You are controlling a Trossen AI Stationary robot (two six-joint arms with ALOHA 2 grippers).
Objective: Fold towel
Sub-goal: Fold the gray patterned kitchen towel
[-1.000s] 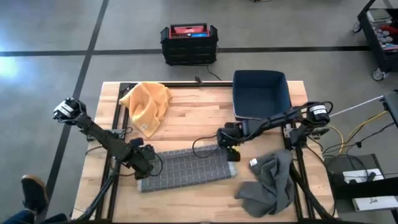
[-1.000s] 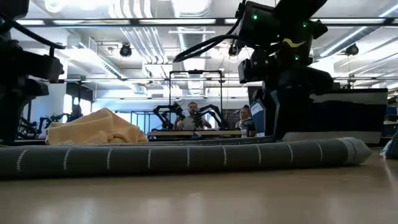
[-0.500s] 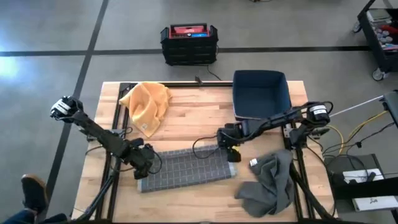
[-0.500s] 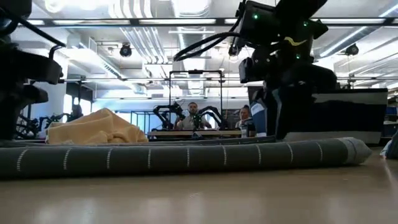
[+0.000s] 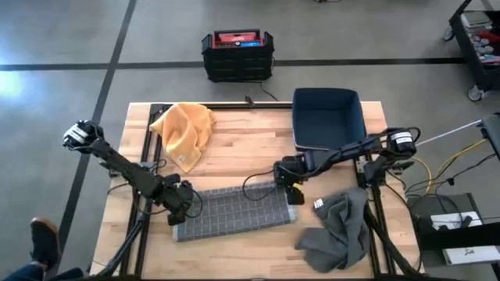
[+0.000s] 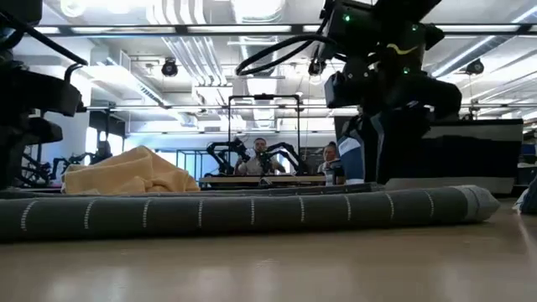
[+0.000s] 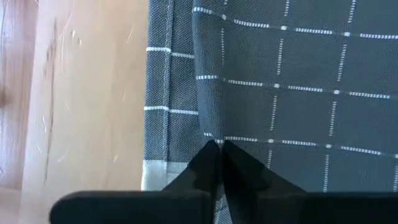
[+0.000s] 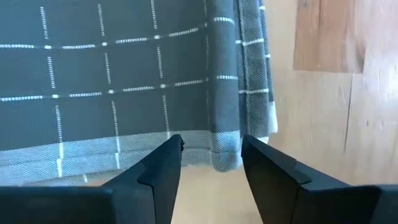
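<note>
Left gripper pressed together on a raised pleat of the grey checked towel, near that cloth's short end on its own side; fabric visibly tented up into the closed tips, so a thin pinch of one or two layers, not a bunch. Right gripper spread wide, hanging just above the far corner at the opposite short end, hemmed edge of the towel lying between the two fingers but untouched. Towel itself lying flat on the wooden table, already doubled lengthwise into a long strip, stretching from one gripper to the other; in the low view a rounded fold edge along the near side. Likely handling: light, limp woven cloth, no stiffness to carry a fold on its own, will sag and drag between two held ends; weave looks grippy rather than slick, so a small pinch should hold. Best hold judged at the corners or hem of each short end, taking both layers together so the fold does not peel open on the lift. Further out from the left gripper, a yellow cloth heaped toward the far edge; beyond the right gripper, a dark blue bin and a crumpled grey cloth, all well apart from the towel.
</note>
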